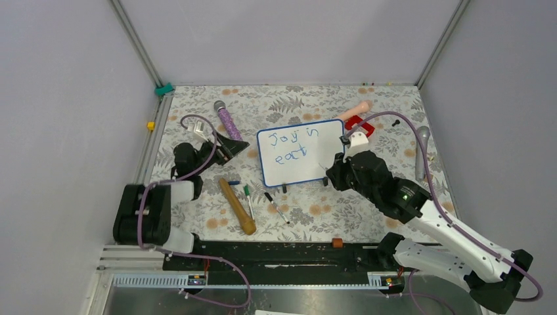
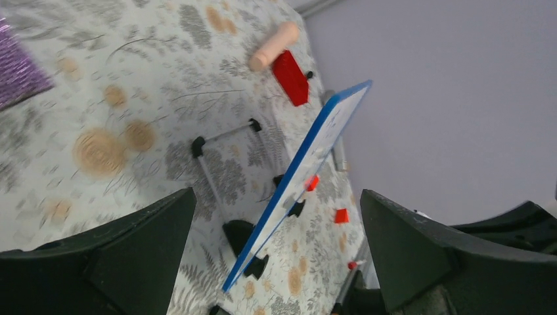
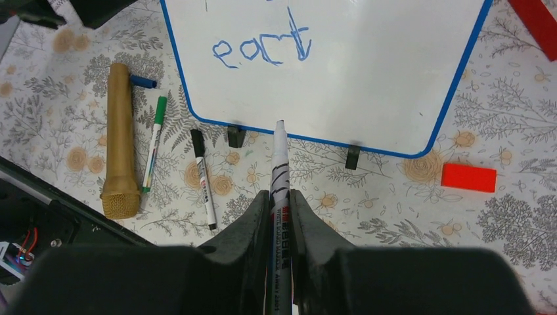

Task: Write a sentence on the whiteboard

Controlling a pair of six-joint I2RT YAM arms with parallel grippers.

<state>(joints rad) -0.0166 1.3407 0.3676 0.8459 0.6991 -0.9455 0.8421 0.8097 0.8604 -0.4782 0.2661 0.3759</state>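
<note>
Right jaws clamp a marker [image 3: 279, 164], its tip at the whiteboard's [image 1: 315, 167] near edge; the sentence [image 1: 293, 146] reads "Joy in eart". Left jaws gape wide, empty.

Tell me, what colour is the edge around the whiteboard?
Blue. The whiteboard has a thin blue frame, clearest in the right wrist view.

Gold microphone [image 3: 120, 138] beside green marker [image 3: 153, 144], black marker [image 3: 204, 180] near — red block [image 3: 468, 178] apart.
</note>
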